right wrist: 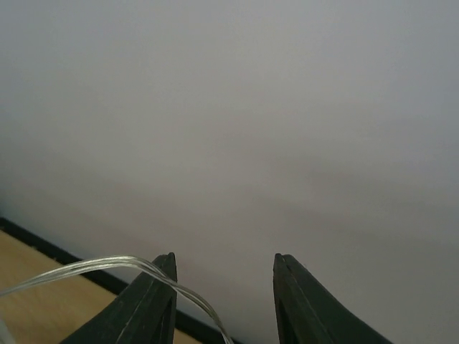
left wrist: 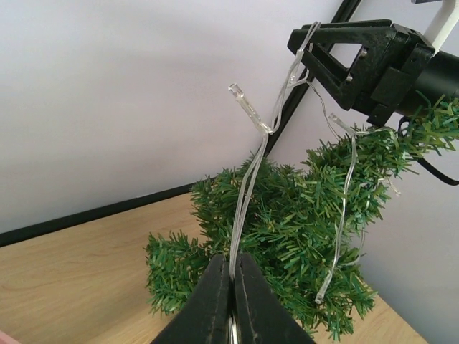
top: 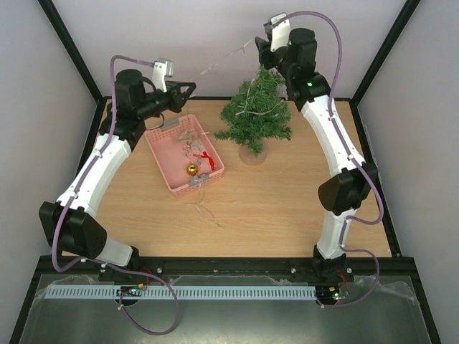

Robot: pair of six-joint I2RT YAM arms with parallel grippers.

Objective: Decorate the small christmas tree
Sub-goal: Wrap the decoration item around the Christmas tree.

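Pinching light string (left wrist: 247, 186) in shut left claw (left wrist: 231, 261); holding right claw (right wrist: 224, 258) partly open, with string merely draped over one finger. Could slip off there, or tug tree (left wrist: 287, 222) beyond left claw over.

A pink basket (top: 159, 161) was seen left of centre on the wooden table (top: 287, 208). A gold bauble (top: 191, 170) and a red ribbon (top: 208, 158) were held inside, clear wire strands (top: 204, 211) spilled just below.

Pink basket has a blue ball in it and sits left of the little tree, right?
No, the ball in the pink basket is gold, not blue; the top external view shows it. The basket does sit left of the small christmas tree.
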